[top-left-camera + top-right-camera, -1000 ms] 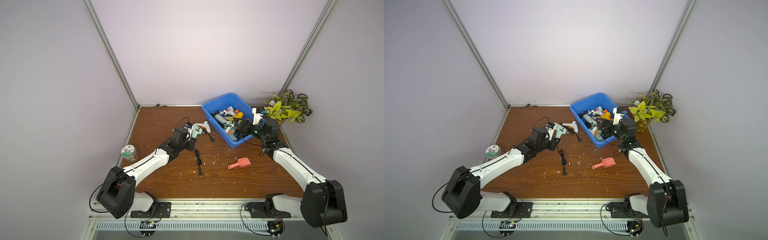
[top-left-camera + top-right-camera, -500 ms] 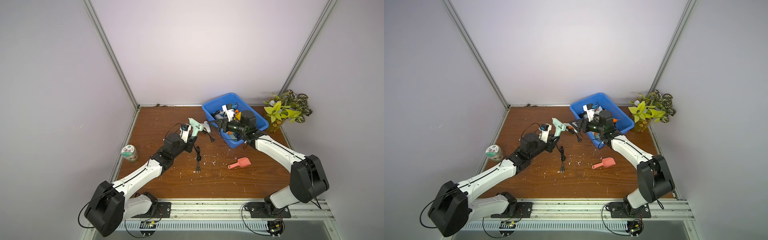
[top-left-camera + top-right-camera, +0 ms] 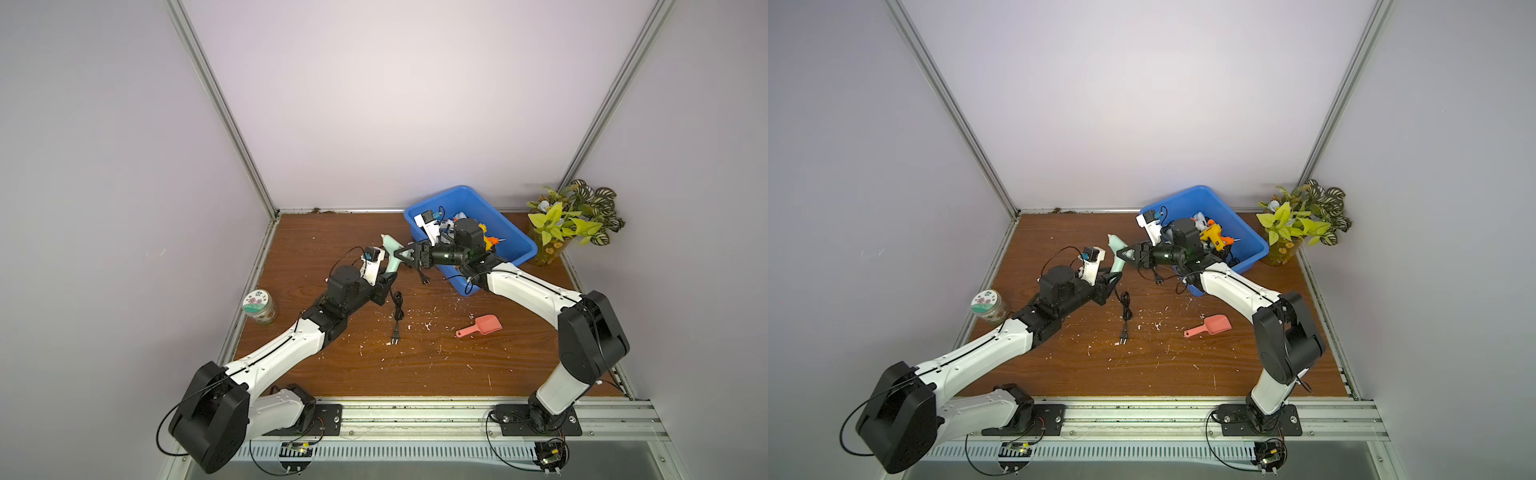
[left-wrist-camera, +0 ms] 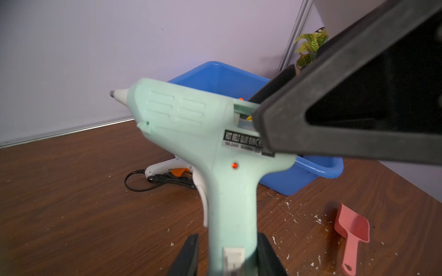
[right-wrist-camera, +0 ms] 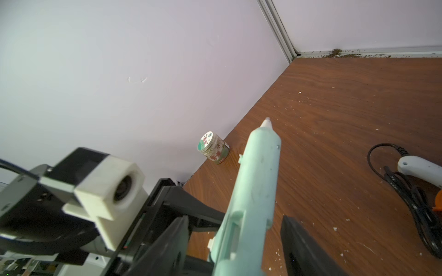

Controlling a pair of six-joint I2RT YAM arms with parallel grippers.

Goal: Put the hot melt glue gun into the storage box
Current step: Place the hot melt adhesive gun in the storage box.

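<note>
A mint-green hot melt glue gun (image 3: 389, 254) (image 4: 215, 143) is held above the table just left of the storage box. My left gripper (image 3: 387, 279) (image 4: 228, 236) is shut on its handle. My right gripper (image 3: 400, 254) (image 5: 235, 219) reaches out from over the box and straddles the rear of the barrel (image 5: 256, 181). Its jaws are open, with a gap showing on each side. The blue storage box (image 3: 498, 220) (image 3: 1237, 216) holds several glue guns, one of them yellow (image 3: 1210, 235). A white glue gun (image 4: 165, 167) (image 5: 421, 169) lies on the table beside the box.
The mint gun's black cord and plug (image 3: 397, 316) trail on the wooden table. A pink scoop (image 3: 482, 325) lies right of centre, a flowered jar (image 3: 259, 305) stands at the left wall, and a potted plant (image 3: 569, 224) fills the back right corner. White crumbs dot the table.
My left gripper raised the mint gun off the table. My right arm swung from the box over to the gun, and its jaws have narrowed around the barrel.
</note>
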